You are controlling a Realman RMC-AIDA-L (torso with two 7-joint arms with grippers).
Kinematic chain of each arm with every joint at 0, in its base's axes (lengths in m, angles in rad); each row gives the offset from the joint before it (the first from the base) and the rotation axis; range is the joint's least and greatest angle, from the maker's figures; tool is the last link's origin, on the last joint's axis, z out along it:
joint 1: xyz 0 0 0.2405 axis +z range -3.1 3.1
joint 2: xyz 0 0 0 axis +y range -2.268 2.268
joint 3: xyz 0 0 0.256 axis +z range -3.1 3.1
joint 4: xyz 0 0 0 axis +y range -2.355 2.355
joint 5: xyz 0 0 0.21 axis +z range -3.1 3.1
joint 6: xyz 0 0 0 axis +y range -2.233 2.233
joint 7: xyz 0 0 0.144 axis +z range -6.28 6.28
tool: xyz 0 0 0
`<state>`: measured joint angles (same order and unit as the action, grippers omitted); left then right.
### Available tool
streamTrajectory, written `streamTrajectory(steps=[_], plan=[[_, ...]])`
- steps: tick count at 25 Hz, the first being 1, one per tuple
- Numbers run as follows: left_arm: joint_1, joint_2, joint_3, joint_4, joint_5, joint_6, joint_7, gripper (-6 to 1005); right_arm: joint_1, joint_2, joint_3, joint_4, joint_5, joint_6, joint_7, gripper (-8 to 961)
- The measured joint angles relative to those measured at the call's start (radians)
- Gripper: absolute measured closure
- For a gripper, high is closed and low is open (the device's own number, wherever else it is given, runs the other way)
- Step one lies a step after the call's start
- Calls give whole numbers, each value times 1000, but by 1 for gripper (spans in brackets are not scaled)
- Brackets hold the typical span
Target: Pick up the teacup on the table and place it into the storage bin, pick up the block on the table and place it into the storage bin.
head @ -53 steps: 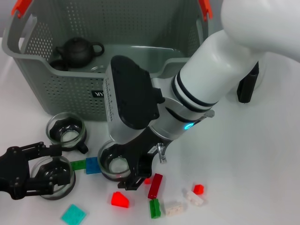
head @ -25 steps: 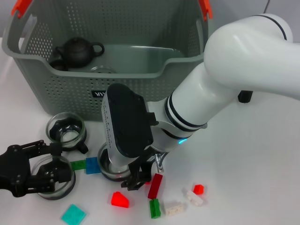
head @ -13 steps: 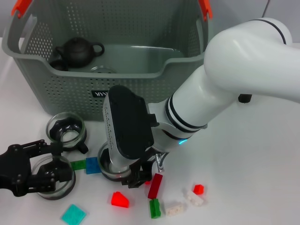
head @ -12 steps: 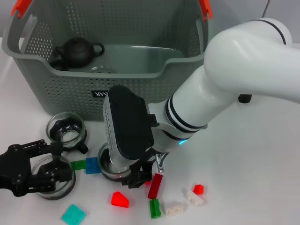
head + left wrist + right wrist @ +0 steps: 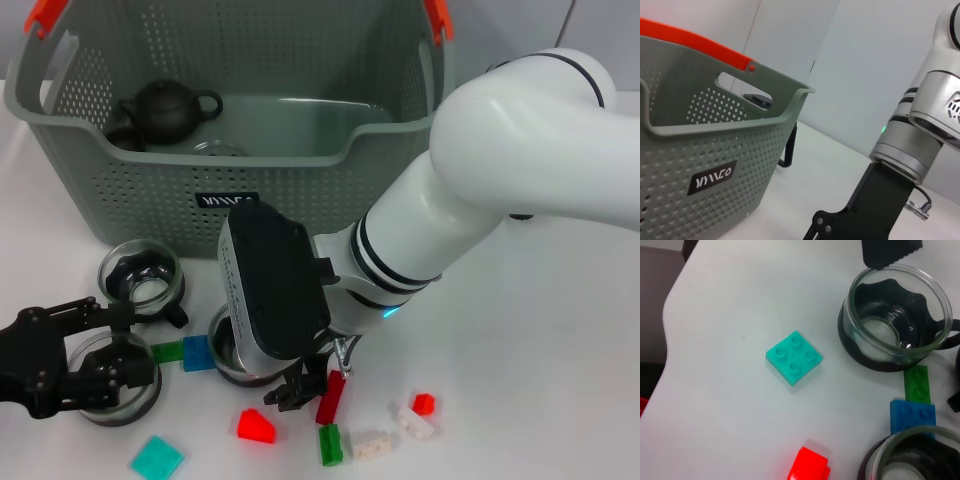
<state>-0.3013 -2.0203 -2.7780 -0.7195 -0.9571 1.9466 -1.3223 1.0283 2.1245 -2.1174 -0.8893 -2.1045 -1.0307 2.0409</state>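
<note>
The grey-green perforated storage bin [image 5: 150,205] stands at the back, with a black teapot [image 5: 165,108] inside. Three glass teacups stand in front of it: one [image 5: 141,277] near the bin, one [image 5: 120,385] by my left gripper, one [image 5: 228,352] under my right wrist. My left gripper [image 5: 103,350] is open, with that teacup [image 5: 895,325] on the table below its fingers. My right gripper [image 5: 290,388] hangs low between the nearest teacup and a dark red block [image 5: 331,396]. Other blocks lie around: blue [image 5: 197,352], green [image 5: 168,351], bright red [image 5: 256,425] and teal [image 5: 792,358].
More blocks lie at the front: green [image 5: 330,444], white [image 5: 370,445], white [image 5: 412,421] and small red [image 5: 424,403]. The bin's black label [image 5: 710,177] faces me. My right arm [image 5: 470,200] crosses in front of the bin's right corner.
My right wrist has come down and slightly toward me, bringing the gripper closer to the dark red block. The left gripper and the teacups have not moved.
</note>
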Motion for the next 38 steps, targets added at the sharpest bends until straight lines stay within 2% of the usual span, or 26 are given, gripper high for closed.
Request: streamTrajectory(steps=[8, 22, 30, 38], plan=[[-1, 0, 0, 0, -3, 0, 0, 137, 4, 0, -1, 5, -3, 2, -6, 327], [-1, 0, -2, 0, -5, -2, 0, 139, 29, 0, -1, 16, -8, -26, -6, 892], [1, 0, -4, 0, -5, 3, 0, 139, 3, -13, 36, -62, -4, -83, 7, 883], [17, 4, -16, 0, -5, 10, -2, 140, -102, -24, 268, -283, -8, -276, 8, 874]])
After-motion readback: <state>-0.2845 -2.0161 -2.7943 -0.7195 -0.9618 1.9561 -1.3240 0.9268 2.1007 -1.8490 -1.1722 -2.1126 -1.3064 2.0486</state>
